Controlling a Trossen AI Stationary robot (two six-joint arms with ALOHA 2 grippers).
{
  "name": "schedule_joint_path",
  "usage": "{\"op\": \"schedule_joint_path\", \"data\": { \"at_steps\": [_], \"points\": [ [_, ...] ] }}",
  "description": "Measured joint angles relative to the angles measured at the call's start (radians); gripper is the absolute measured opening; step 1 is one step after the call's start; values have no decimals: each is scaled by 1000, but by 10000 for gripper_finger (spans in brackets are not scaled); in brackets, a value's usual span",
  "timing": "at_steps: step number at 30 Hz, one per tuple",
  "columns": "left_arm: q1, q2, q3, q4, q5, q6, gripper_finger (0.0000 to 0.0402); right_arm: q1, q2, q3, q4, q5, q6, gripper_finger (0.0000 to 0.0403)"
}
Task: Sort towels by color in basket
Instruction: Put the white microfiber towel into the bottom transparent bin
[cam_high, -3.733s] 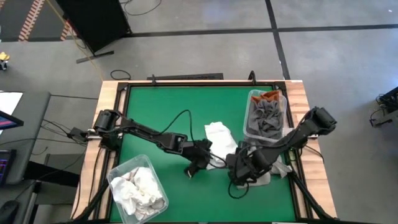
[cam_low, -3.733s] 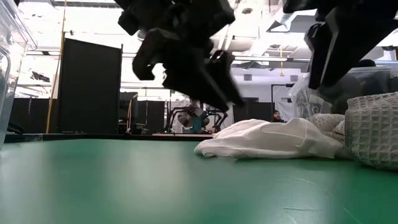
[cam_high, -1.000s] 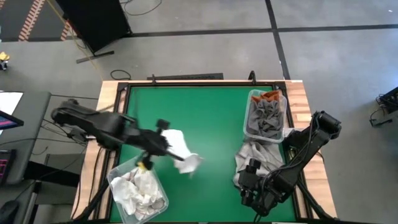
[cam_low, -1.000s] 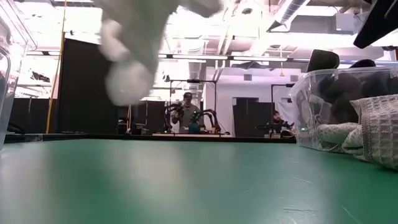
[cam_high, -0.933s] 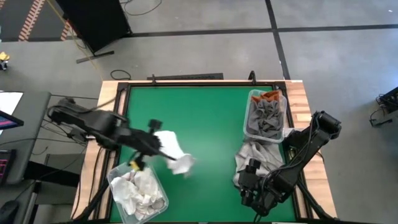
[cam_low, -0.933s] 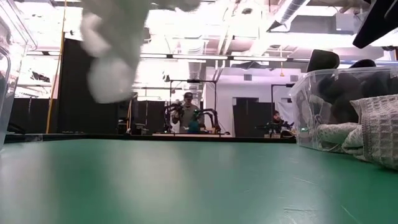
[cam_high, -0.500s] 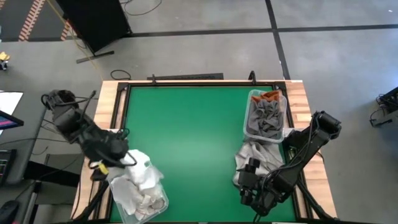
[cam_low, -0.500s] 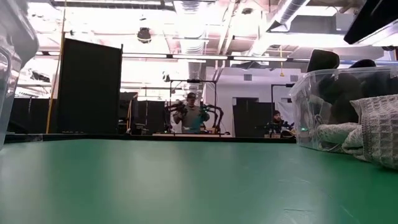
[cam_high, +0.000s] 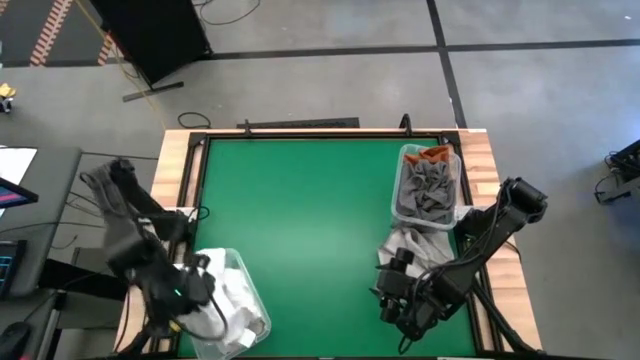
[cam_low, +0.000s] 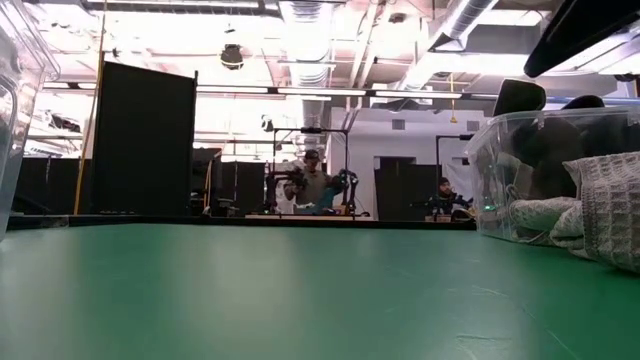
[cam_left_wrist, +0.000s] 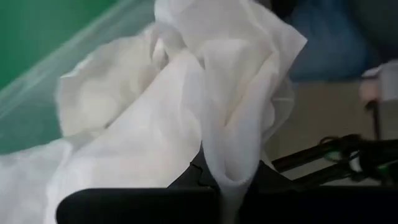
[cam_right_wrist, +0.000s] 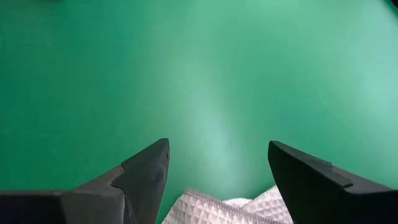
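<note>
A plain white soft cloth towel (cam_left_wrist: 205, 118) hangs from the left gripper (cam_high: 190, 293), whose fingers are pinched tight on a bunched fold of it. In the left wrist view the thin fabric drapes in loose, limp folds and light shows through it. It looks very light and floppy with no stiffness, so it would probably fall wherever it is let go. A pinch on a raised fold seems the best hold.

This towel is over the clear plastic bin of white towels (cam_high: 252, 296) at the table's front left corner, seen from above.

At the front right, the right gripper (cam_high: 400, 300) hovers well above the green table top (cam_high: 300, 210) with its fingers spread wide and nothing between them. On the table near it lies a light grey waffle-weave towel (cam_right_wrist: 230, 208), thicker and textured, likely easy to grip at a crease.

Farther back on the right stands a clear plastic bin (cam_high: 402, 160) holding crumpled dark grey towels (cam_high: 428, 188) and a rust-orange towel (cam_high: 435, 153) at its far end.
</note>
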Motion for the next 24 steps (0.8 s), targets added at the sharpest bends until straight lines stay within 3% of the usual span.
{"op": "schedule_joint_path", "data": {
  "at_steps": [6,11,17,24],
  "points": [
    [43,145,-2,19,74,111,3,-6,0,0,44,0,-46,304],
    [98,193,-61,13,93,164,3,-6,0,0,52,0,-58,304],
    [158,192,-215,92,92,178,5,-1,0,0,81,0,-96,304],
    [181,186,-424,331,146,154,9,11,0,0,111,-1,-128,304]
  ]
}}
